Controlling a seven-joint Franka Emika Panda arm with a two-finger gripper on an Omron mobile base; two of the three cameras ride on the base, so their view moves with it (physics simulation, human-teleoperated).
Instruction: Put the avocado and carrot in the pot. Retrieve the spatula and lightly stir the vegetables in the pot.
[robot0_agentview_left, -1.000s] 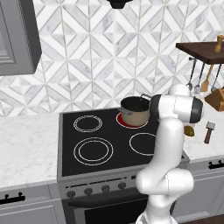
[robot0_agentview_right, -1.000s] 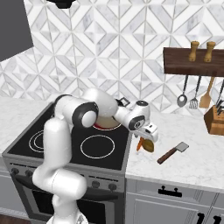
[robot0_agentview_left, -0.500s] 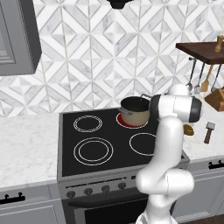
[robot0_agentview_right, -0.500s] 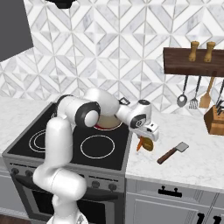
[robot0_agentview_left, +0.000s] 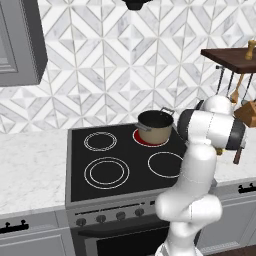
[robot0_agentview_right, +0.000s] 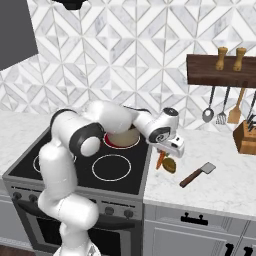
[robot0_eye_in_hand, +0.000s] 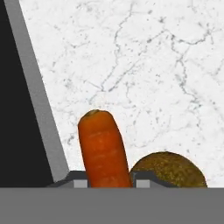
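My gripper (robot0_eye_in_hand: 109, 183) pinches the carrot (robot0_eye_in_hand: 103, 148) narrowly between its fingertips. I see the avocado (robot0_eye_in_hand: 168, 169) touching it at four o'clock, on the marble counter (robot0_eye_in_hand: 144, 65).

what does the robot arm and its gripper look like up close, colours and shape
The arm is glossy white, built of thick rounded segments with dark grey bands at the joints. The gripper is a blocky white hand with small dark fingertips. No cables are visible.

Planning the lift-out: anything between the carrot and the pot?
Nothing visible. The gripper is shut on the carrot at the counter's edge beside the stove, the avocado beside it. The pot sits open-topped on the back burner.
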